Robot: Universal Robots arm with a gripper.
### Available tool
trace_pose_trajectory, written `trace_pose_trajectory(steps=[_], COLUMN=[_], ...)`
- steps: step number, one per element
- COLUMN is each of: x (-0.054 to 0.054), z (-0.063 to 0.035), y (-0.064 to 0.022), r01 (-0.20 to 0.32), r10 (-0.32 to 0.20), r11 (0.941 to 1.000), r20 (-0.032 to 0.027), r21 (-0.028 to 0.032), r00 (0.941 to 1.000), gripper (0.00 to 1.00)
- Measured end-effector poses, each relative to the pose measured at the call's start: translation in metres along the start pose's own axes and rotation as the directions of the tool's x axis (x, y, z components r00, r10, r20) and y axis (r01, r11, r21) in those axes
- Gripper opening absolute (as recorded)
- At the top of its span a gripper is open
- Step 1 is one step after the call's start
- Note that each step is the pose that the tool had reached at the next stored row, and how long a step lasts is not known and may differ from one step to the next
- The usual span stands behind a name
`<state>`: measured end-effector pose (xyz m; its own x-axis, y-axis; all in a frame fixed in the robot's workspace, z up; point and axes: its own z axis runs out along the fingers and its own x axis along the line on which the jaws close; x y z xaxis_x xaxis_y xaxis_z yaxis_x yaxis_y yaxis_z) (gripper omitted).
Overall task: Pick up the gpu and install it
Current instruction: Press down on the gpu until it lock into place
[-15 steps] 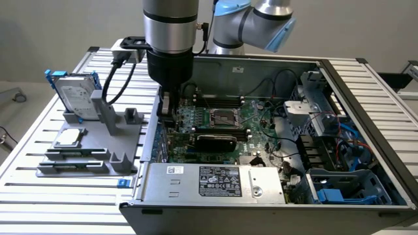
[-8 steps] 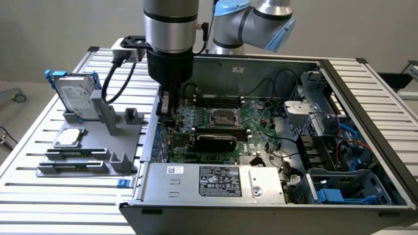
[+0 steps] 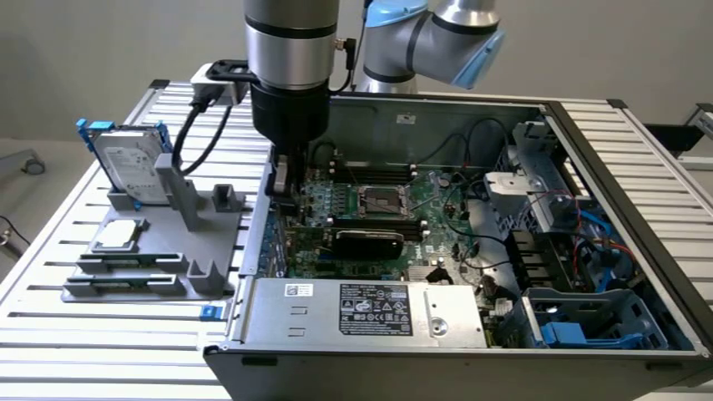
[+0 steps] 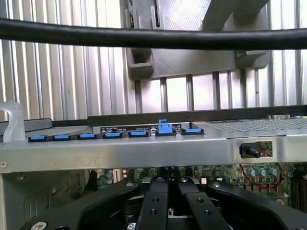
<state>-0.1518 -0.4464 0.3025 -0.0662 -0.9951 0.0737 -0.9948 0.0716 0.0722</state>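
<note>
1. Slatted aluminium table (image 3: 100, 351): carries everything I have listed here.
2. Open computer case (image 3: 624, 251): lies on its side on the table, with the motherboard (image 3: 435, 209) facing up and a silver power supply (image 3: 368, 311) along its near edge.
3. My arm (image 3: 290, 50): reaches straight down at the case wall on the exterior view's left.
4. Grey parts holder (image 3: 156, 251): sits on the table outside the case, on the exterior view's left.
5. Silver hard drive (image 3: 128, 163): blue frame, standing upright in the holder's far end.
6. Gpu (image 3: 368, 242): black glossy cover, lying on the motherboard just below the processor socket (image 3: 376, 200), apart from my gripper.
7. Gripper (image 3: 280, 188): fingers (image 4: 156, 201) pressed together, holding nothing, low inside the case beside its wall.
8. Row of blue slot clips (image 4: 115, 135): along the case's rear edge in the wrist view, one (image 4: 164, 128) raised.
</note>
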Motion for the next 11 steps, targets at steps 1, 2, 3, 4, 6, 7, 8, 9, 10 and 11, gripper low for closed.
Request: trace_pose_trajectory(steps=[1,2,3,4,6,7,8,9,10,11], x=[0.0000,-0.0001,-0.0001,-0.0001,-0.0001,-0.0001,-0.0001,-0.0001,-0.0001,-0.0001], z=[0.0000,0.0000,0.0000,0.0000,0.0000,0.0000,0.0000,0.0000,0.0000,0.0000], y=[0.0000,0.0000,0.0000,0.0000,-0.0001,-0.0001,-0.0001,-0.0001,-0.0001,-0.0001], r01=[-0.003,-0.005,-0.008,-0.010,-0.015,-0.018,-0.022,-0.025,-0.029,-0.032], r10=[0.003,0.005,0.008,0.010,0.015,0.018,0.022,0.025,0.029,0.032], r11=[1.0000,1.0000,1.0000,1.0000,0.9999,0.9998,0.9998,0.9997,0.9996,0.9995], r20=[0.0002,0.0004,0.0006,0.0007,0.0010,0.0013,0.0016,0.0018,0.0020,0.0022], r21=[-0.0003,-0.0006,-0.0010,-0.0013,-0.0017,-0.0019,-0.0022,-0.0025,-0.0027,-0.0030], r00=[1.0000,1.0000,1.0000,1.0000,0.9999,0.9998,0.9998,0.9997,0.9996,0.9995], gripper=[0.11,0.11,0.11,0.11,0.11,0.11,0.11,0.11,0.11,0.11])
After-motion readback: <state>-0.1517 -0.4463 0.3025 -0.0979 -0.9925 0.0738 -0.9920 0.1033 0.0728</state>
